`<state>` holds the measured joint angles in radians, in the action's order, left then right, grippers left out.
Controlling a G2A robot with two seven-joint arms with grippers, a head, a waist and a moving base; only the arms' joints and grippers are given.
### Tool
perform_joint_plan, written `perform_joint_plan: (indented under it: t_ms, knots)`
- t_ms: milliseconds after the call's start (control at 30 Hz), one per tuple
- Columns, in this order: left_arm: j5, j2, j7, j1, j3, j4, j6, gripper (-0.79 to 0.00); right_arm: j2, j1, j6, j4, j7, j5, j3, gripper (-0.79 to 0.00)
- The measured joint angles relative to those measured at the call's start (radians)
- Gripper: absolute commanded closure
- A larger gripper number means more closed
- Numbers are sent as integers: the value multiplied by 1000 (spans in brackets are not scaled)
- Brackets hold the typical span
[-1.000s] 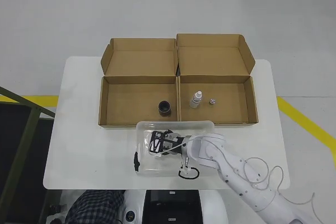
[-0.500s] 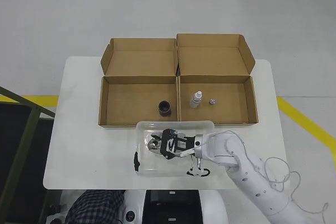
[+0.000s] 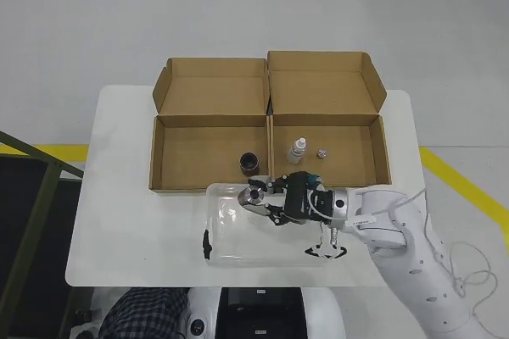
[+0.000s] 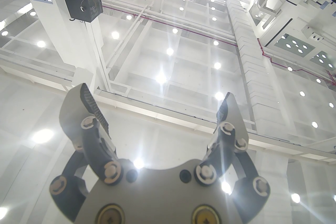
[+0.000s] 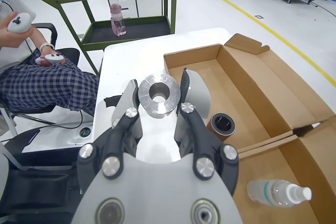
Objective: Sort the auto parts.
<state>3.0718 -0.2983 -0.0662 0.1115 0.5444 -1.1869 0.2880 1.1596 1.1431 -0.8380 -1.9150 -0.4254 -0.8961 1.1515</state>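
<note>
Since a second ago our right hand [image 3: 256, 193] has drawn back from the middle of the clear plastic tray [image 3: 229, 252] to its far rim, carrying the metal ring [image 5: 159, 96] pinched between both fingers. Around us lies a pale workshop floor crossed by a yellow line [image 3: 483, 199]. The white, round-cornered surface [image 3: 123, 195] bears everything. Two open cardboard boxes stand side by side on it, walls touching. Our left hand [image 4: 157, 114] points up at the lit ceiling, fingers spread wide. The left box [image 3: 199, 161] holds a short black cylinder [image 3: 251, 161]; the right box [image 3: 356, 161] holds a small clear spray bottle [image 3: 298, 149] and a tiny metal piece [image 3: 321, 153]. The ring is thick, dull silver and plain on its face, with a smooth bore. It hangs just beside the left box's near wall, above the tray's rim. A black scrap [image 3: 206, 246] sits at the tray's left edge.
</note>
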Motion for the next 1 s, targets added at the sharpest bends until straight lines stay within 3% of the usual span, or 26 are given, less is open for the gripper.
perform_joint_plan:
  t_ms: [667, 1000]
  knots:
    - [0, 0, 0, 0, 0, 0, 0, -785, -20, -16, 19, 10, -2, 104, 59, 0]
    - [0, 0, 0, 0, 0, 0, 0, -785, -6, -82, 123, 61, 3, -23, -34, 0]
